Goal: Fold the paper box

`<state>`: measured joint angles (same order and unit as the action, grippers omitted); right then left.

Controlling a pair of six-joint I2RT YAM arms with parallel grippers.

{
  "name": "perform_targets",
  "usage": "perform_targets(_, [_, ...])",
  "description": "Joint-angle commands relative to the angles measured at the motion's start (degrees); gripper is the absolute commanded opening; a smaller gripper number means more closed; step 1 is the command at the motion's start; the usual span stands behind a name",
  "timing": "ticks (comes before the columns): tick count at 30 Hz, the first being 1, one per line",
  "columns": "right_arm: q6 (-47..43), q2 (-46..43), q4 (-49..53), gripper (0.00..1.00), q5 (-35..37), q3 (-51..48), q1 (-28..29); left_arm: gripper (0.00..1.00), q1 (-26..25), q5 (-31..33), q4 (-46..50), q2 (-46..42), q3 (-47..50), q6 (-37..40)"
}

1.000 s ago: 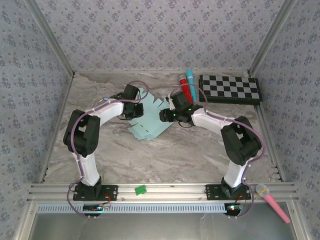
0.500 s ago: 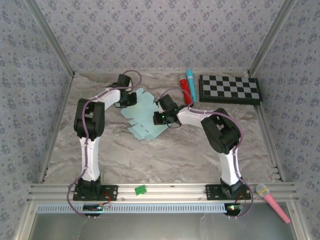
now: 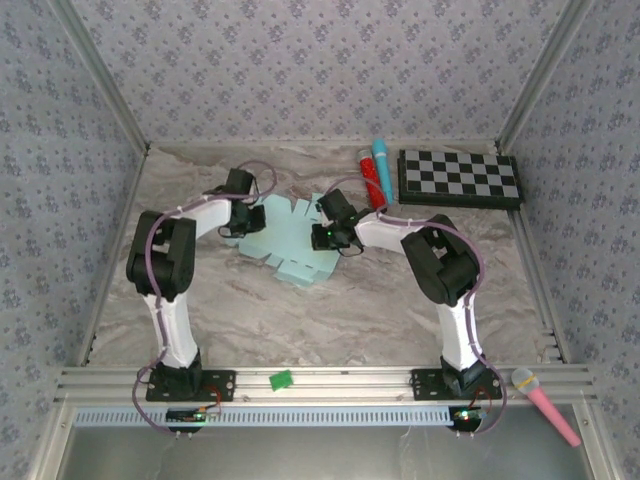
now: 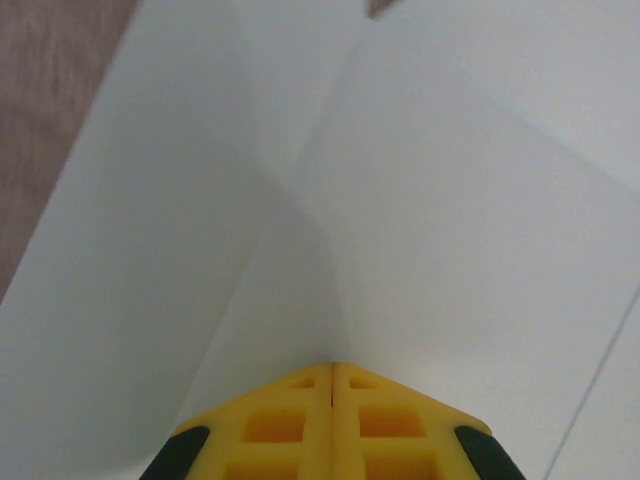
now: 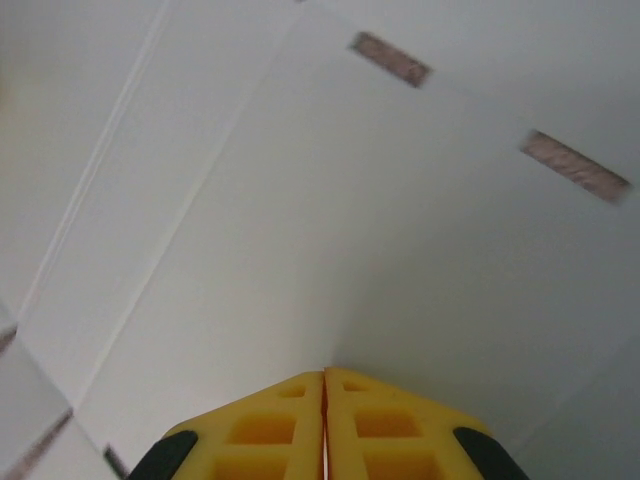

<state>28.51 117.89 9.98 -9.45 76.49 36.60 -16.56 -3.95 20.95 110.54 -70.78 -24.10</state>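
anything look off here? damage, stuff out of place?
No tears visible. The paper box is an unfolded sheet lying skewed to the table edges, the left hand shut on it and the right hand opening. A pink microphone and a green block lie at the front rail, off the table.

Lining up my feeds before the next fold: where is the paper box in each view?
Top external: box mid-table, between left tool and right tool.
Left wrist: box ahead of the shut left tool, which pinches it.
Right wrist: box ahead of the right tool, which is opening.
Shared landmark: table, past the box's edge or through its slits.
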Motion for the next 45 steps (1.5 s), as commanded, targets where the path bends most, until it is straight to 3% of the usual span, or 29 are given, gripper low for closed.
perform_targets(1, [-1.5, 0.9, 4.2, 0.1, 2.4, 1.2, -0.4, 0.0, -4.8, -2.5, 4.3, -4.4, 6.9, -3.2])
perform_targets(9, [-4.5, 4.3, 8.4, 0.12, 2.1, 7.2, -0.9, 0.0, -15.9, -2.0, 0.4, -14.4, 20.3, -12.6])
perform_targets(16, [-4.8, 5.1, 9.1, 0.12, 1.5, 9.6, -0.2, 0.0, -25.1, -1.0, 2.0, -18.1, 21.4, -16.6])
perform_targets(25, [-2.8, -3.0, 7.5, 0.12, 3.3, 5.7, -0.5, 0.09, -21.9, 4.9, 5.7, -20.9, 15.2, -9.2])
perform_targets(33, [0.7, -4.7, 6.2, 0.1, 4.7, 0.0, -2.5, 0.0, -16.5, 5.3, 2.7, -15.0, 13.6, -1.6])
perform_targets(39, [0.6, -2.8, 6.1, 0.06, 4.1, 0.4, -3.0, 0.0, -16.3, 4.2, 2.0, -13.1, 14.9, -2.4])
perform_targets(45, [0.4, 0.3, 6.4, 0.05, 2.8, 2.1, -3.0, 0.0, -19.3, 4.5, 3.3, -14.8, 17.7, -6.0])
